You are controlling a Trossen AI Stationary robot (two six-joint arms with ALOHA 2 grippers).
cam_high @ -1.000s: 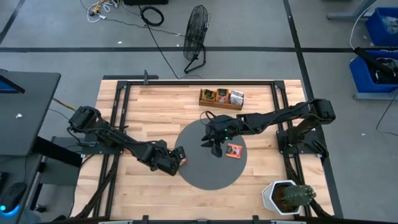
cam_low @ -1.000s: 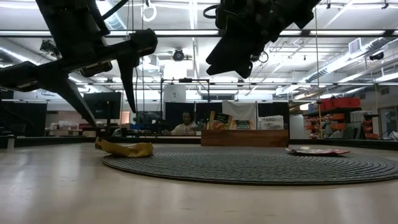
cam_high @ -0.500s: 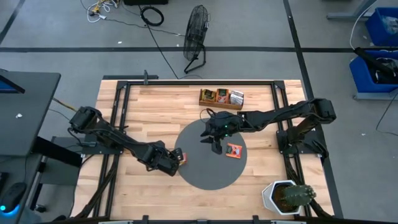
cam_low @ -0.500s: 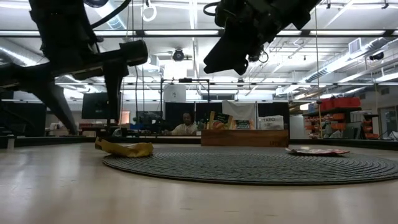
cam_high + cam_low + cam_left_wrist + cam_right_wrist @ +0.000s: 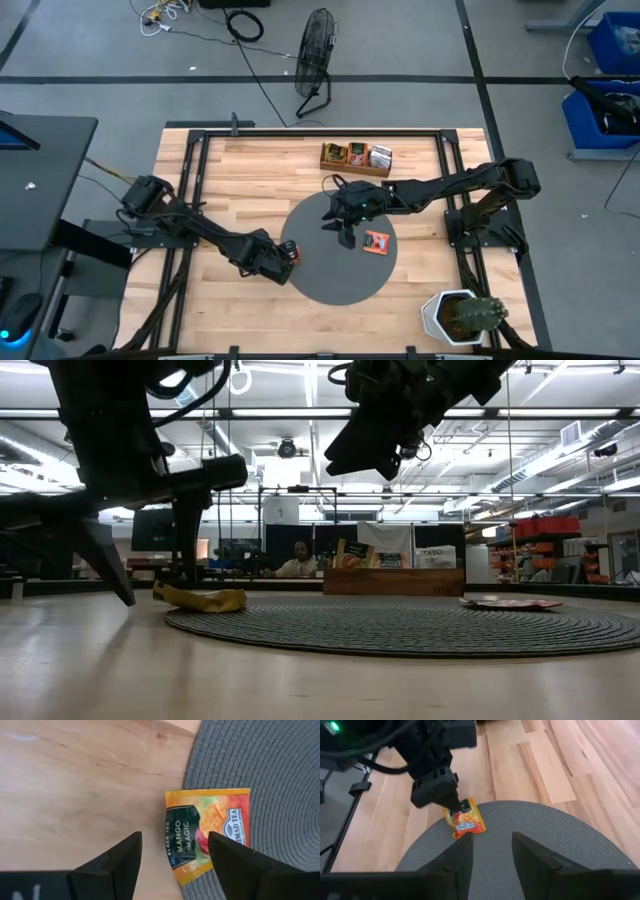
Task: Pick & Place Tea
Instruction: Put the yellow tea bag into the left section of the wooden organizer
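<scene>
An orange tea sachet [image 5: 207, 832] printed "Mango Magic" lies flat, half on the left rim of the round grey mat [image 5: 335, 285] and half on the wood; it also shows as the sachet [image 5: 292, 252]. My left gripper [image 5: 175, 852] points steeply down over it, open, one finger on each side of the sachet's near end, tips low by the table [image 5: 157, 590]. A second orange-red sachet [image 5: 375, 243] lies flat on the mat's right part. My right gripper [image 5: 346, 240] hangs above the mat, open, with nothing between its fingers [image 5: 492, 855].
A brown wooden tray [image 5: 327, 158] holding more sachets stands at the far side of the table, behind the mat. A white pot with a cactus [image 5: 460, 317] sits at the near right corner. A person [image 5: 297, 563] sits in the room beyond the table.
My left gripper has come down toward the sachet at the mat's left rim and tipped a little steeper. The sachet has stayed where it lay.
</scene>
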